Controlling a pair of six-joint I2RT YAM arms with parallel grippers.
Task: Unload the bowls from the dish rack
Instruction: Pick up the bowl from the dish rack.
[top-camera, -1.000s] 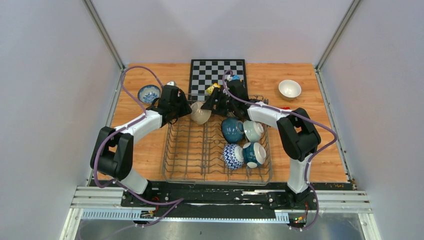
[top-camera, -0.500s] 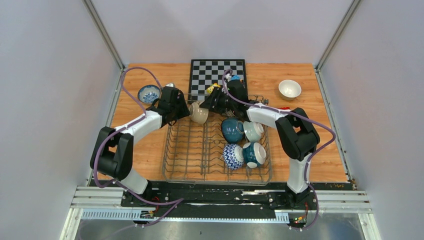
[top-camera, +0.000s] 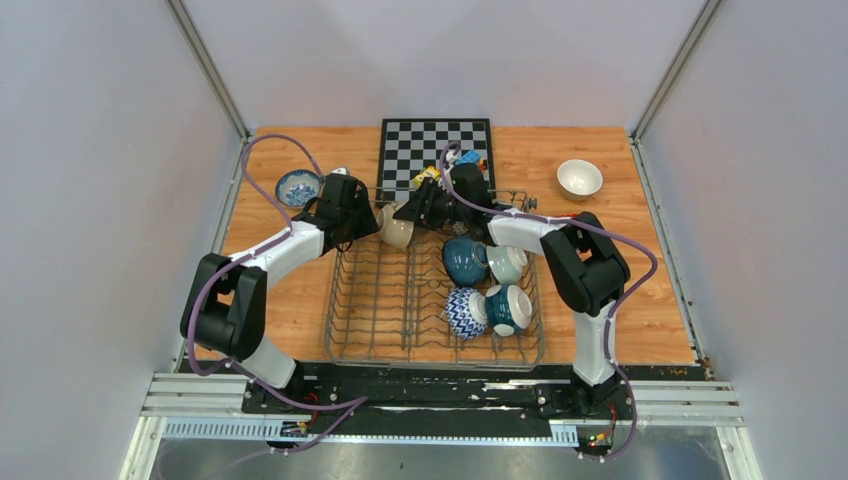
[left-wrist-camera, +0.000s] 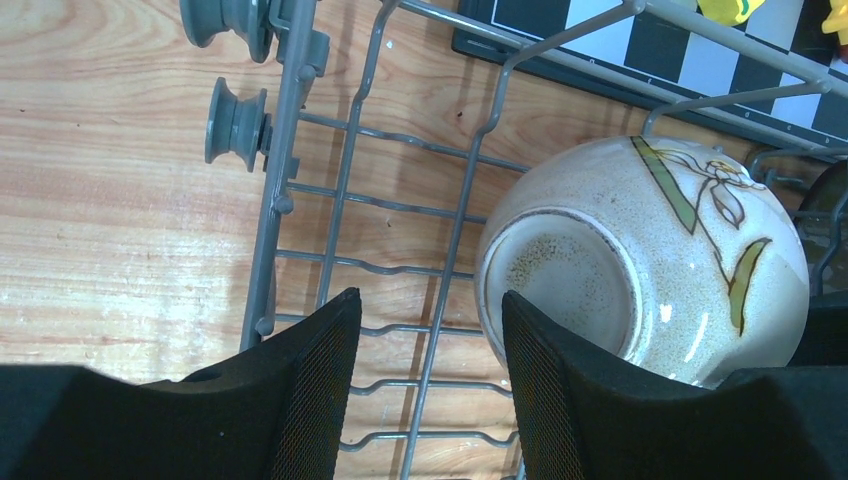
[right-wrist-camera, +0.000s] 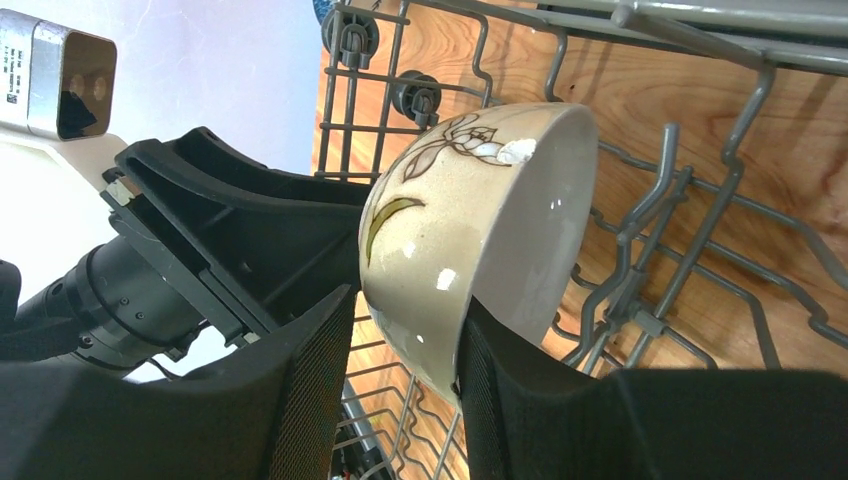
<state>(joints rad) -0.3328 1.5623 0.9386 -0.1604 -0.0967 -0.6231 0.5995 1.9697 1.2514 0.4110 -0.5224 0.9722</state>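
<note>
The top external view alone shows the whole layout: the large grey wire dish rack (top-camera: 385, 300) sits on the wooden table (top-camera: 620, 300) with both arms meeting at its far end. A dark teal bowl (top-camera: 465, 258), a pale mint bowl (top-camera: 507, 262), a blue-and-white zigzag bowl (top-camera: 465, 312) and a teal-and-white bowl (top-camera: 508, 308) lie along its right side. A blue-patterned bowl (top-camera: 298, 186) and a plain white bowl (top-camera: 579, 177) rest on the table outside it, well apart, and a black-and-white chessboard (top-camera: 435, 148) lies just beyond the rack. That view is too small to show either grip, which the wrist views reveal. The right wrist view shows the right gripper (right-wrist-camera: 405, 300) closing on the wall of a cream speckled ceramic bowl (right-wrist-camera: 470, 220) painted with a flower. One finger is on the outside and the other sits inside the rim, with the bowl tipped on its side above the rack's far-left corner. The left wrist view shows the left gripper (left-wrist-camera: 428, 300) with its jaws spread. Only rack wires and wood show in the gap, and the same bowl's foot ring lies just past the outer edge of one finger.
</note>
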